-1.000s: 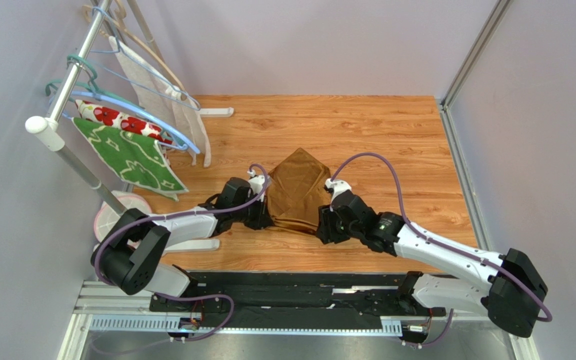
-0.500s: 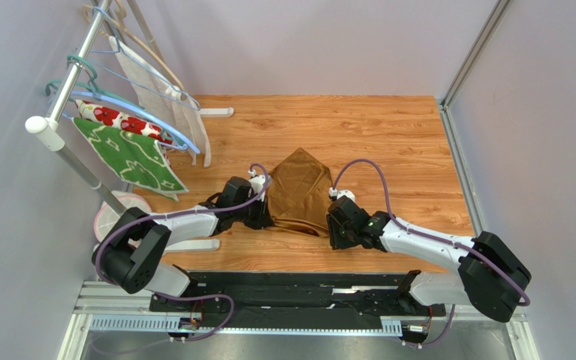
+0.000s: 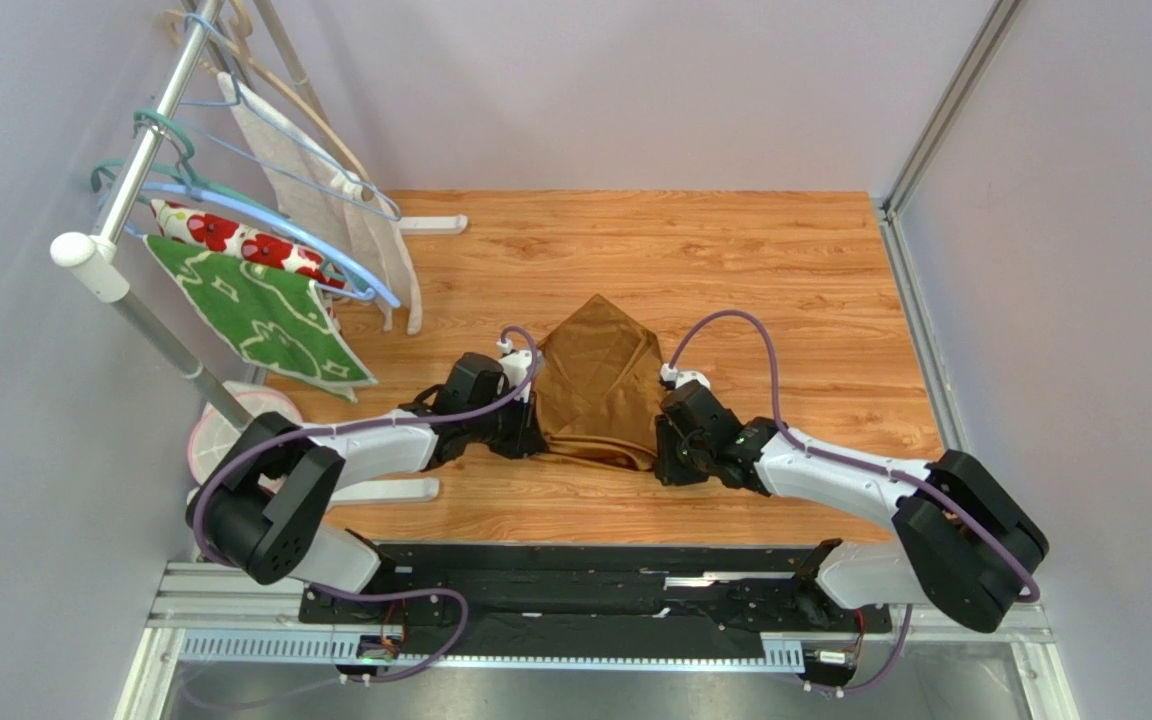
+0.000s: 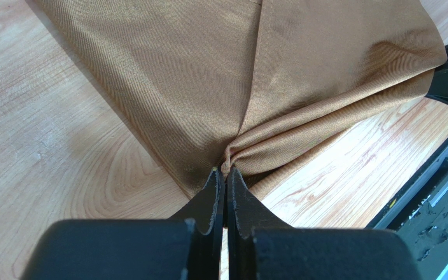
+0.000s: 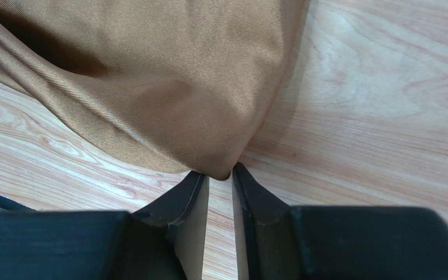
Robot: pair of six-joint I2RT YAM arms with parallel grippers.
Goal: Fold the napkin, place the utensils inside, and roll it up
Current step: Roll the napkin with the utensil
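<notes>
**Napkin held at its near left corner**

The napkin (image 3: 594, 383) lay on the table (image 3: 793, 278) between the two arms. It was folded to a point at its far end, with a seam running down its middle and soft creases along the near edge.

The left gripper (image 4: 225, 177) was at the near left corner. Its jaws were pressed together on a bunched pinch of cloth, and folds fanned out from the grip.

The right gripper (image 5: 220, 174) was at the near right corner. Its jaws stood a narrow gap apart, with the corner's tip at their mouth, touching the fingertips (image 5: 200, 178). The corner did not look clamped.

At the far left, a rack (image 3: 129, 192) held hangers, a green cloth (image 3: 259, 312) and a red-flowered cloth (image 3: 229, 234), well apart from the napkin.
</notes>
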